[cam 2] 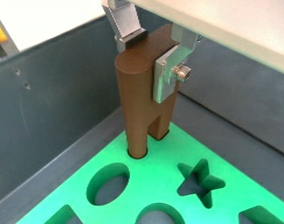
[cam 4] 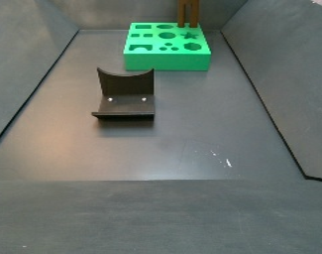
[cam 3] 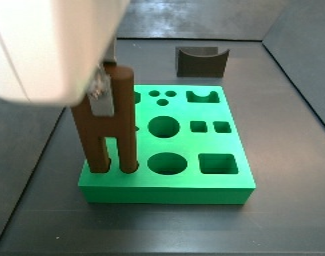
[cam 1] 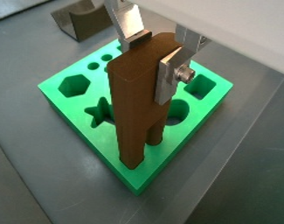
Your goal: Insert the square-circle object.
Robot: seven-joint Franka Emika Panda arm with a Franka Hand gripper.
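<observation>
The square-circle object (cam 1: 138, 105) is a tall brown block with two long legs. My gripper (cam 1: 154, 54) is shut on its upper end, one silver finger (cam 1: 171, 74) on each side, as both wrist views show (cam 2: 150, 57). The block stands upright at a corner of the green board (cam 1: 62, 105). Its leg ends sit in the board's holes there, as a wrist view (cam 2: 141, 140) and a side view (cam 3: 105, 130) show. In that side view my blurred white arm hides most of the gripper (cam 3: 98, 92). In a side view only the legs (cam 4: 188, 12) show, above the board (cam 4: 167, 62).
The board (cam 3: 165, 190) has several other open holes: round (cam 3: 165, 125), square (cam 3: 217, 162), a star (cam 2: 200, 179) and a hexagon (cam 1: 74, 85). The dark fixture (cam 4: 124, 94) stands on the grey floor away from the board, and shows in a side view (cam 3: 201, 60). Dark walls ring the floor.
</observation>
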